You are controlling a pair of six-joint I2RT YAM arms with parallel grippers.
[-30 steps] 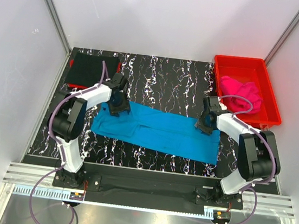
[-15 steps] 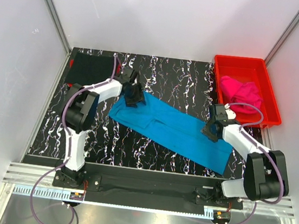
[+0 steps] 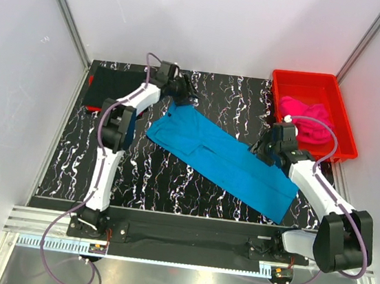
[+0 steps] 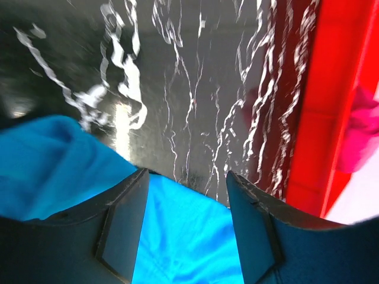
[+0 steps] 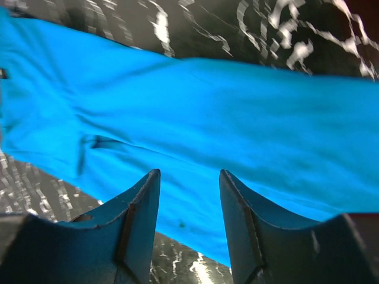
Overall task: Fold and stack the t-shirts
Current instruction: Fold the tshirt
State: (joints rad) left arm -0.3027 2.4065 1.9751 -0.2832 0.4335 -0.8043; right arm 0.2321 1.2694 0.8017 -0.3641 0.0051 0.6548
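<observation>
The turquoise t-shirt [image 3: 223, 156] lies flat in a long strip, slanting from the back left to the front right of the table. My left gripper [image 3: 185, 94] hovers at the strip's back-left end, jaws apart, blue cloth [image 4: 183, 236] showing under and between its fingers. At the strip's far edge near the right end stands my right gripper [image 3: 259, 150], also open, over the cloth [image 5: 237, 112] with nothing pinched. The black t-shirt [image 3: 114, 85] is a flat folded square at the back left corner. The pink t-shirt [image 3: 307, 118] lies crumpled in the bin.
The red plastic bin [image 3: 308, 75] stands at the back right corner, and its wall [image 4: 331, 89] fills the right of the left wrist view. The black marbled tabletop [image 3: 217, 90] is walled by white panels on three sides. A red edge [image 3: 93, 109] peeks from under the black shirt.
The turquoise shirt has swung from lying straight across to slanting. Its left end went toward the back with my left gripper, and my right gripper rose; its jaws have widened.
</observation>
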